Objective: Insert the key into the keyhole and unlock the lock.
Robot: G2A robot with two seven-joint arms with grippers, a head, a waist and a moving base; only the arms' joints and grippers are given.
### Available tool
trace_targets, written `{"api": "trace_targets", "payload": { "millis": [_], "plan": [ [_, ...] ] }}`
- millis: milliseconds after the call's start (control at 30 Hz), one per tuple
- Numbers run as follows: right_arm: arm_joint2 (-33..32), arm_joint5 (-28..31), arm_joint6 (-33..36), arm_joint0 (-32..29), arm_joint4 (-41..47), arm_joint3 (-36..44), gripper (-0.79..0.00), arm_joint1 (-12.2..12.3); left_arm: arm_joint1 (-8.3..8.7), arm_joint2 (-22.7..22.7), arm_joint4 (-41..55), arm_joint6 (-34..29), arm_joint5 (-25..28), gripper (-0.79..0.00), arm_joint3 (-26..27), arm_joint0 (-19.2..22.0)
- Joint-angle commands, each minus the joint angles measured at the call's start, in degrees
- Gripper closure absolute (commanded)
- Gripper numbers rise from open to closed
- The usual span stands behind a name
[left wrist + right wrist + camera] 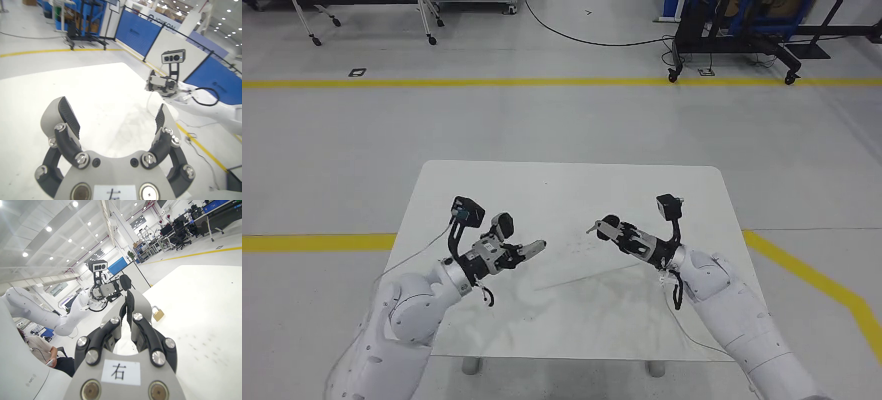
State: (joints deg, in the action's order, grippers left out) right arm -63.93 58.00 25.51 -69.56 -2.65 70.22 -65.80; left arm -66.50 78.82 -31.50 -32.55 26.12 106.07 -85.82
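A white rectangular bench (572, 190) stands on a pale floor marked with yellow lines, and both arms are over it. The left arm (407, 310) comes in over the near left corner and the right arm (732, 300) over the near right corner, so the two wrists angle toward each other across the middle of the bench, well apart. The left claw (113, 106) is spread wide. Its two ribbed black pads (69, 115) face each other across a broad gap with bare bench top between them, and it holds nothing. In the top view this claw (532, 247) hangs over the centre-left of the bench, pointing toward the other arm. The right claw (129, 293) is closed, with its pads pressed together or nearly so. Whether a key or anything else is pinched between them cannot be told. From above, the right claw (600, 227) sits just right of the bench's middle, aimed at the left claw. A small brass padlock (157, 313) with a silver shackle rests on the bench top, tilted. It is beneath the left claw but not touching it, and its shackle appears seated in the body.
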Motion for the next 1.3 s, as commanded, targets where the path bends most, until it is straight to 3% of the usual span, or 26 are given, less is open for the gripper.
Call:
{"api": "trace_targets", "payload": {
  "millis": [0, 233, 333, 400, 600, 700, 800, 1067, 1267],
  "plan": [
    [0.00, 0.00, 0.00, 0.00, 0.00, 0.00, 0.000, 0.00, 0.00, 0.09, -3.66, 3.49, -0.08, -0.785, 0.12, -0.48],
    [0.00, 0.00, 0.00, 0.00, 0.00, 0.00, 0.000, 0.00, -0.09, -0.36, -0.54, 4.63, 0.57, -0.785, -0.14, -1.25],
    [0.06, -0.35, -0.07, -0.09, 0.00, 0.09, 0.000, -0.01, -0.04, -0.66, 15.13, 2.09, 5.81, -0.785, -3.70, -1.56],
    [0.38, -2.49, -0.30, -0.34, -0.16, 1.26, 0.000, -0.08, 0.08, -1.49, 29.30, -3.42, 9.35, -0.785, -7.36, 0.13],
    [3.17, -5.46, 1.70, 0.14, 4.70, 1.47, 0.000, -0.61, 0.05, -5.74, 51.12, -19.69, 13.98, -0.785, -21.69, 10.56],
    [4.56, -5.49, 4.41, 0.97, 8.51, 0.49, 0.000, -0.80, -0.31, -8.34, 50.06, -22.62, 14.82, -0.785, -27.01, 15.51],
    [5.32, -4.77, 6.62, 1.51, 11.71, -0.39, 0.000, -0.87, -0.77, -10.63, 48.99, -22.33, 15.06, -0.690, -29.36, 18.03],
    [7.22, -4.61, 11.72, 2.73, 18.23, -1.69, 0.000, -1.05, -1.63, -14.67, 48.48, -22.05, 15.98, -0.551, -34.62, 21.79],
    [8.41, -5.77, 10.87, 4.58, 17.92, -3.42, 0.000, -1.71, -2.26, -17.68, 48.10, -22.65, 17.74, -0.440, -37.35, 23.68]
  ]
}}
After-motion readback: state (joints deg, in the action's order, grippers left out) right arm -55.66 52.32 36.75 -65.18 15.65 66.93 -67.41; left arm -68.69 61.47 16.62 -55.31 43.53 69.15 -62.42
